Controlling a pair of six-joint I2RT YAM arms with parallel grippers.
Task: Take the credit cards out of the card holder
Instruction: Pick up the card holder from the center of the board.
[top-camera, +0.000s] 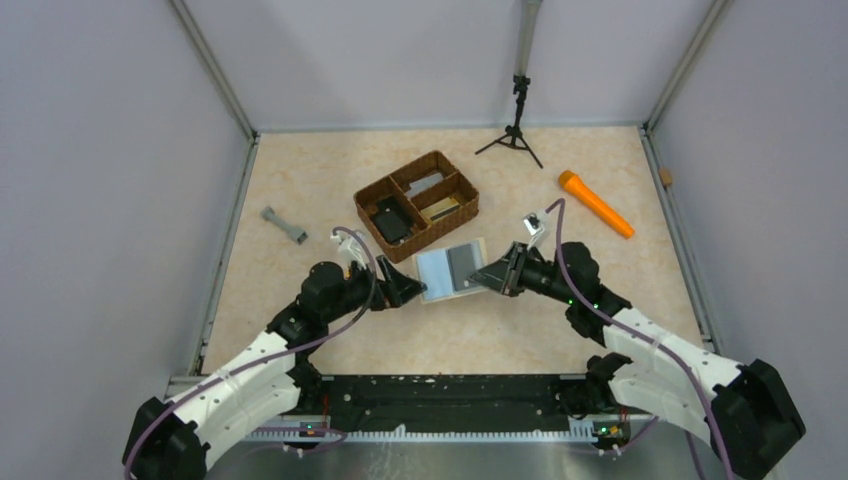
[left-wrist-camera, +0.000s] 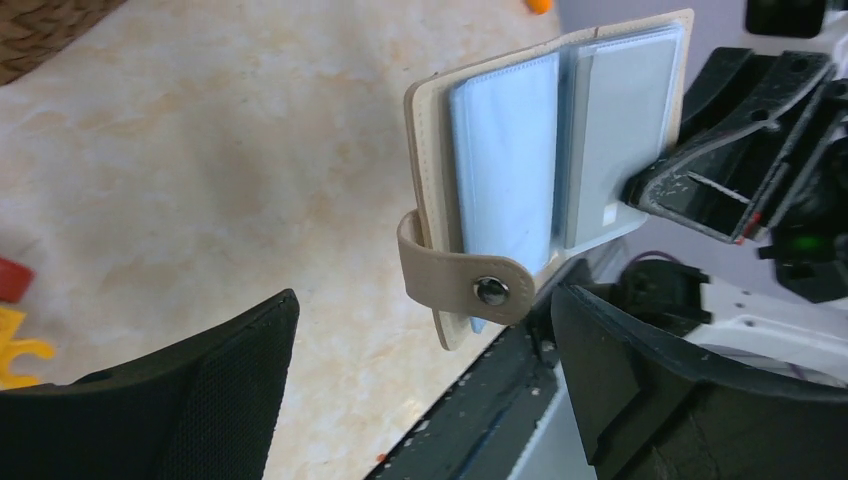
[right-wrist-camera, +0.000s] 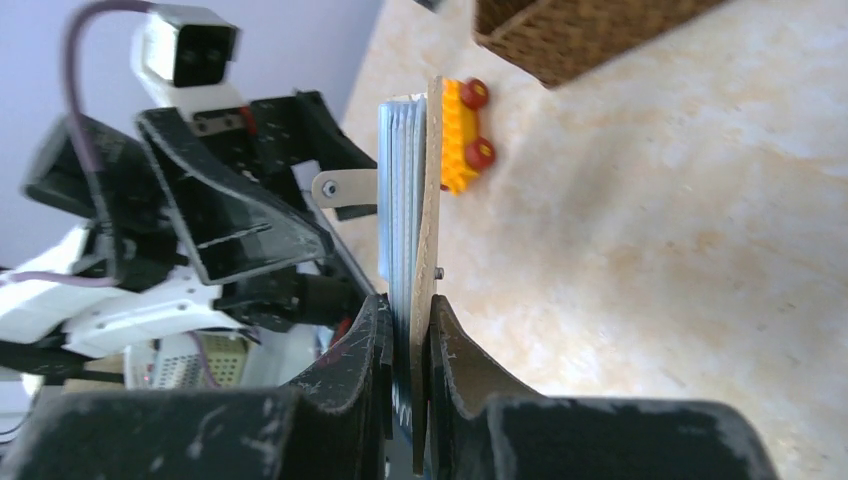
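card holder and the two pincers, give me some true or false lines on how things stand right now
1. The right pincer is clamped on the card holder. True.
2. The left pincer is shut on the card holder. False: its jaws stand wide open next to it.
3. The card holder is folded closed. False: it is open, with its pale blue sleeves showing.
4. The wicker tray sits beyond the card holder, farther from the arm bases. True.

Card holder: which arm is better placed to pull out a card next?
Left. The right gripper is shut on the card holder, keeping it spread open; the left gripper is open and empty, facing the sleeves.
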